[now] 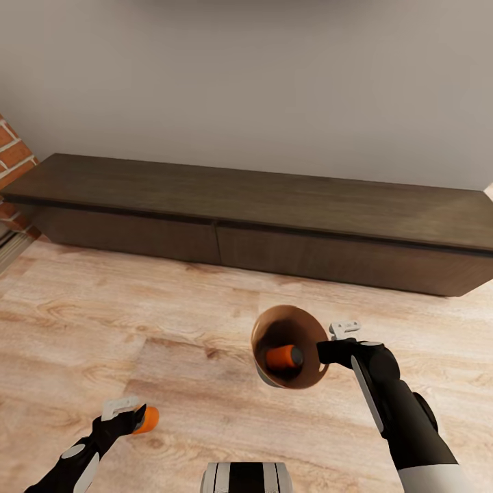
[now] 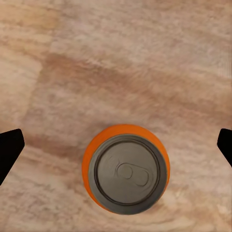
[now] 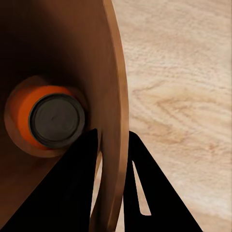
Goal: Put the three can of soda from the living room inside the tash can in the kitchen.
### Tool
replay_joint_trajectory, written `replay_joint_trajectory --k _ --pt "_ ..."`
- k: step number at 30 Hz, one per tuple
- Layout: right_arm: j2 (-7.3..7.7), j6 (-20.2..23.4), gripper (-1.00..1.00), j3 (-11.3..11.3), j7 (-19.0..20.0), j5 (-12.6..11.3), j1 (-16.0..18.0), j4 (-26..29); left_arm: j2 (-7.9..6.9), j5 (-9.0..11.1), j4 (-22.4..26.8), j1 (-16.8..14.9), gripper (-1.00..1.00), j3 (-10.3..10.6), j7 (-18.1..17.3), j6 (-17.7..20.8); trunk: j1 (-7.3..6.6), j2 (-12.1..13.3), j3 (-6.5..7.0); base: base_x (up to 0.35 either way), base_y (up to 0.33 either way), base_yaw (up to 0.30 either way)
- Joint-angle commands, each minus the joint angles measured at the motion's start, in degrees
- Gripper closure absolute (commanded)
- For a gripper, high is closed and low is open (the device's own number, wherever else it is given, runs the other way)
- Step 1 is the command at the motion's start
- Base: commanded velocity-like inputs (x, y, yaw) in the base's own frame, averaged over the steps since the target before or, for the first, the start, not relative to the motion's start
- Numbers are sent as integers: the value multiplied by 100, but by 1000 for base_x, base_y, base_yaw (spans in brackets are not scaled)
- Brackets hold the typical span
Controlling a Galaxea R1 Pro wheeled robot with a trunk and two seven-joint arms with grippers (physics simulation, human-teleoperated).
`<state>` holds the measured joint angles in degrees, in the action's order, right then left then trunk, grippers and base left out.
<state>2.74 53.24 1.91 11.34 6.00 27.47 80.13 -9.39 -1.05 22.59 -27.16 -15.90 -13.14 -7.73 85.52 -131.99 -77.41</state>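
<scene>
1. Right gripper (image 1: 327, 350) pinches the bin (image 1: 289, 347) by its rim, one finger inside, one outside, carried tilted off the floor (image 1: 205, 329).
2. Left gripper (image 1: 137, 418) is open above an orange can (image 1: 148, 419) near left; in the wrist view the fingertips (image 2: 9, 150) stand wide of it, so not gripped.
3. Second can (image 3: 50, 118), orange with grey top, lies inside the bin's brown interior.
4. Cabinet (image 1: 260, 219) far, against wall.

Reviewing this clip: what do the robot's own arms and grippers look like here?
Both arms are matte black with white panels. The right arm ends in a white lower segment; its gripper has black fingers under a pale grey bracket. The left gripper looks the same: black fingers, pale grey bracket. No cables or markings are visible.
</scene>
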Motion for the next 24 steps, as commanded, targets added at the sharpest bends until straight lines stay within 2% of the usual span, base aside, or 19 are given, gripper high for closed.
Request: replay_joint_trajectory --k 1,8,16,20,24 --pt "-1 9 100 2 26 -116 3 2 1 0 0 0 -100 0 -1 0 22 -42 -18 0 0 0" --pt "3 11 100 2 26 -116 4 1 7 -1 0 0 -100 0 -2 0 44 -82 -36 0 0 0" --pt "-1 11 100 2 26 -116 3 2 7 -1 0 0 -100 0 -4 0 220 -403 -180 0 0 0" --pt "-2 11 100 2 26 -116 4 0 7 -1 0 0 -100 3 -4 0 220 -403 -180 0 0 0" --pt "-2 11 100 2 26 -116 4 3 7 -1 0 0 -100 4 -4 0 307 -563 -251 0 0 0"
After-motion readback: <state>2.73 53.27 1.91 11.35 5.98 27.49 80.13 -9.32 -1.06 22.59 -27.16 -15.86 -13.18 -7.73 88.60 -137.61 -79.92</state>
